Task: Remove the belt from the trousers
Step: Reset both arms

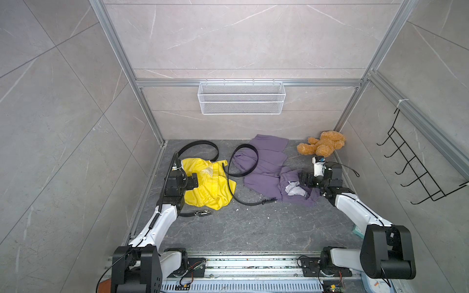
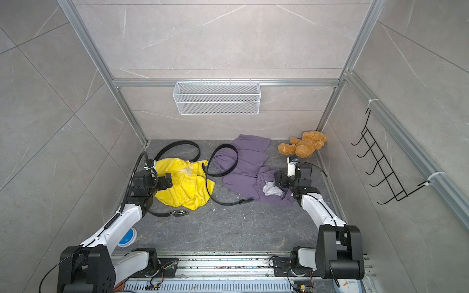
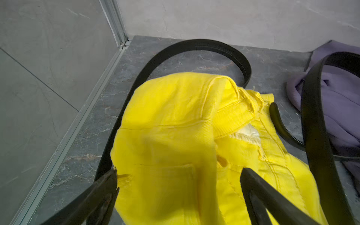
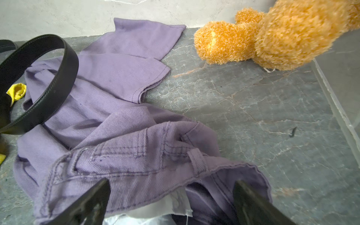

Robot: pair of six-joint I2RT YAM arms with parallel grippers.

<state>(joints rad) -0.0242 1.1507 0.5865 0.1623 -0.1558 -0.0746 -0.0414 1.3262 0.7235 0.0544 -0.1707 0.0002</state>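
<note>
Gaping wide (empty): left end effector (image 3: 179, 170), right end effector (image 4: 171, 181)

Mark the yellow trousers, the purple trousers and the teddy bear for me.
yellow trousers (image 1: 210, 189), in a top view, middle of the bunched fabric
purple trousers (image 4: 124, 165), right wrist view, on the waistband
teddy bear (image 1: 325, 146), in a top view, on its belly

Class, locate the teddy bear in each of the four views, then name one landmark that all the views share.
Top view: teddy bear in the far right corner.
Top view: teddy bear in that same corner.
Left wrist: not in it.
Right wrist: teddy bear beyond the purple trousers.
Shared landmark: purple trousers.
</note>
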